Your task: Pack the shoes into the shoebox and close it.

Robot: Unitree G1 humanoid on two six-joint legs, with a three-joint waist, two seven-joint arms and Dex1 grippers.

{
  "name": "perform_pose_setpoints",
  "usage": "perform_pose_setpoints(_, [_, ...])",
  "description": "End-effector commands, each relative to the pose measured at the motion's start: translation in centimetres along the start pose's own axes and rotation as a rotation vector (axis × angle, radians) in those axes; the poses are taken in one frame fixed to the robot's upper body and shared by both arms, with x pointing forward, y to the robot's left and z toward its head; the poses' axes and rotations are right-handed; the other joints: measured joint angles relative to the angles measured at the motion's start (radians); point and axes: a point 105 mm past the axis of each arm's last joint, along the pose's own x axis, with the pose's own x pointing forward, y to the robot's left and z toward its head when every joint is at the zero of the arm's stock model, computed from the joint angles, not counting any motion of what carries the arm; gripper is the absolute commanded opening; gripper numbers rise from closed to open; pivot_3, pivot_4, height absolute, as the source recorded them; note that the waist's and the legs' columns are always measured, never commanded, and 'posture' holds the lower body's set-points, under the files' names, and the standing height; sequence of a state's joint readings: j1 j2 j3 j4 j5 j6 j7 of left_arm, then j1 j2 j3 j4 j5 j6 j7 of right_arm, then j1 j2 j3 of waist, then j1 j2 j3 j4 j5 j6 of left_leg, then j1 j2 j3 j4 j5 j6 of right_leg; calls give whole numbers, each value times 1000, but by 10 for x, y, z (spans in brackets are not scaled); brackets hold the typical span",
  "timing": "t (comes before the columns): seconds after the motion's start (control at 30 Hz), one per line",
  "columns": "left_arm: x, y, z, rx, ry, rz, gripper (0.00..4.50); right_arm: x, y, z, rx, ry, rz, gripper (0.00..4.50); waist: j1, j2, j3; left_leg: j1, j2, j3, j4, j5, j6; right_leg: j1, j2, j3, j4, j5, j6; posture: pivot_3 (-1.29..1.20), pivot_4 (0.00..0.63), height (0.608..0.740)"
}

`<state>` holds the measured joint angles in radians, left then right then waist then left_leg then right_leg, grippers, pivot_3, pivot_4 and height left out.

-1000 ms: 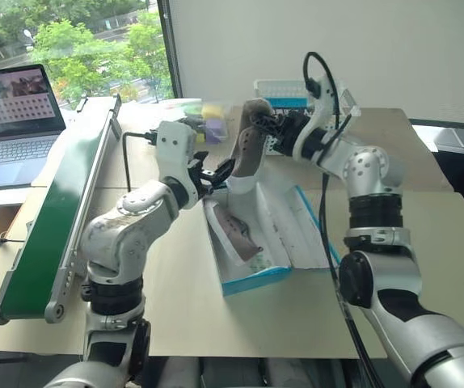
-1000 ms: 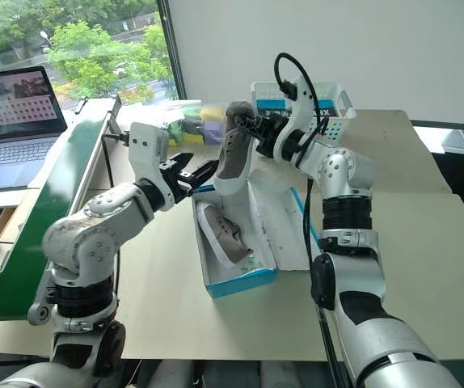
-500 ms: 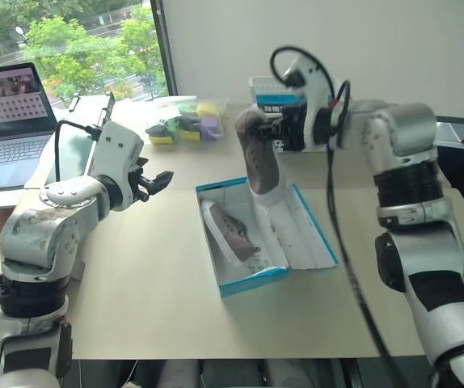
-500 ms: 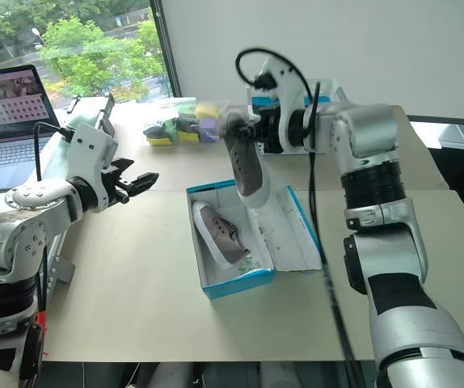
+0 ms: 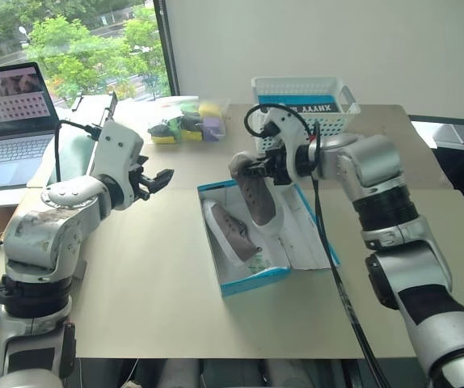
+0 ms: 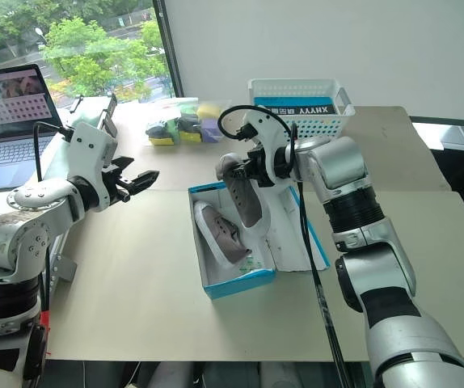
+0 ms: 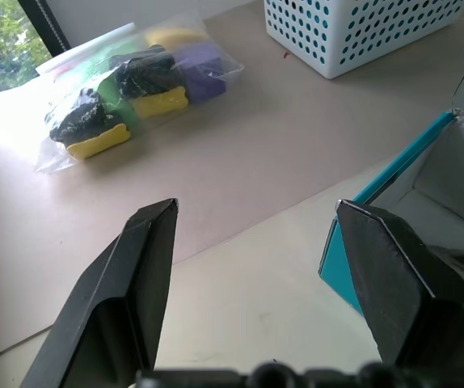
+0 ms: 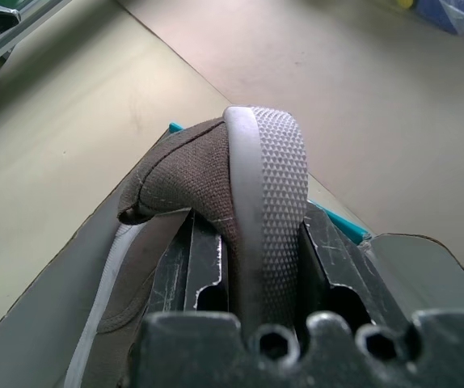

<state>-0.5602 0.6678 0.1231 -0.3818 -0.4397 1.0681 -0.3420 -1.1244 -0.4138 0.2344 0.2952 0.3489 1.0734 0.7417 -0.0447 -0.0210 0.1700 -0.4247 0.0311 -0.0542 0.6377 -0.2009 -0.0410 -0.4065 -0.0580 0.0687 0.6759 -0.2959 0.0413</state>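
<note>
Partly hidden behind the held shoe, the far end of the shoebox can still be made out, and its lid, lying open toward the right of the frame, shows no lettering from here. Near the frame's centre the right gripper has its fingers clamped on that shoe's heel, so the grey-beige canvas upper and pale knobbled sole hang tilted, toe down, over the box's white inside. A second shoe lies in the box along its left wall, sole against the blue side. At the left of the frame the left gripper hangs above the tabletop with its fingers spread wide and empty. Behind, a white basket and a bag of coloured blocks sit at the top.
</note>
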Motion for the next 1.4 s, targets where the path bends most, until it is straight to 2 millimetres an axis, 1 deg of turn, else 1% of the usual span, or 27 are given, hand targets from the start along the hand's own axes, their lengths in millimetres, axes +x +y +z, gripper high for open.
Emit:
perform_pose_setpoints(0.03, [-4,2,10,28,-50,27,3341,-11,10,27,-54,-71,3,620,0,0,0,0,0,0,0,0,0,0,0,0,0,0,0,0,150,740])
perform_pose_setpoints(0.07, [-3,2,10,30,-50,27,3341,-11,10,26,-58,-67,-1,620,0,0,0,0,0,0,0,0,0,0,0,0,0,0,0,0,150,740])
perform_pose_setpoints(0.1, [-3,2,11,28,-54,27,3341,-9,9,21,-66,-50,-10,620,0,0,0,0,0,0,0,0,0,0,0,0,0,0,0,0,150,740])
perform_pose_setpoints(0.17, [-3,3,14,24,-64,34,3341,0,6,5,-77,-12,-30,620,0,0,0,0,0,0,0,0,0,0,0,0,0,0,0,0,150,740])
perform_pose_setpoints(0.2, [-3,3,15,24,-67,35,3341,3,5,0,-80,-1,-35,620,0,0,0,0,0,0,0,0,0,0,0,0,1,0,0,0,150,740])
perform_pose_setpoints(0.27, [-4,3,16,25,-69,37,3341,20,-4,-22,-102,46,-92,620,-1,-1,0,0,0,0,1,0,0,0,0,0,1,0,0,0,150,740])
perform_pose_setpoints(0.33, [-4,3,16,26,-69,37,3341,32,-12,-36,-134,76,-145,620,-3,-1,0,1,0,0,1,0,0,0,0,0,2,0,0,0,150,740])
perform_pose_setpoints(0.4, [-5,3,17,28,-69,34,3341,42,-20,-46,-161,96,-195,620,-3,-1,0,1,0,0,2,0,0,0,0,0,3,0,0,0,150,740])
perform_pose_setpoints(0.57, [-10,3,22,46,-65,21,3341,57,-36,-65,-195,134,-290,620,-2,-2,-1,3,0,0,4,0,0,2,0,0,3,0,0,0,150,740])
perform_pose_setpoints(0.63, [-11,1,23,50,-62,0,3341,62,-37,-69,-202,142,-304,620,-3,-3,-2,5,0,0,4,0,0,3,0,0,2,0,0,0,150,740])
perform_pose_setpoints(0.7, [-13,-15,23,74,-54,-97,3341,65,-38,-72,-209,149,-320,620,-4,-3,-2,10,0,0,4,0,-1,7,0,1,3,0,0,0,150,740])
perform_pose_setpoints(0.77, [-15,-31,22,71,-51,-192,3341,67,-39,-76,-231,168,-330,620,-6,-4,-2,20,1,0,4,0,-1,18,1,0,1,0,0,0,150,740])
perform_pose_setpoints(0.8, [-17,-36,21,67,-49,-227,3341,68,-40,-77,-241,175,-333,620,-5,-4,-2,23,1,0,3,0,-1,20,1,0,1,0,0,0,150,740])
perform_pose_setpoints(0.97, [-31,-60,13,97,-6,-412,3341,72,-36,-81,-287,201,-309,620,-11,-5,-3,24,1,0,3,0,-1,21,2,1,1,0,0,0,150,740])
perform_pose_setpoints(1.07, [-42,-67,5,112,40,-497,3341,73,-34,-84,-307,219,-287,620,-15,-5,-3,23,1,0,3,0,-1,20,1,1,1,0,0,0,150,740])
perform_pose_setpoints(1.3, [-68,-72,-13,155,150,-635,3341,78,-34,-95,-370,293,-266,620,-19,-5,-3,23,1,0,2,0,-1,20,2,1,-1,0,0,0,150,740])
perform_pose_setpoints(1.4, [-73,-73,-16,161,171,-666,3341,82,-32,-97,-388,323,-258,620,-19,-5,-3,23,1,0,2,0,-1,21,2,1,-1,0,-1,0,150,740])
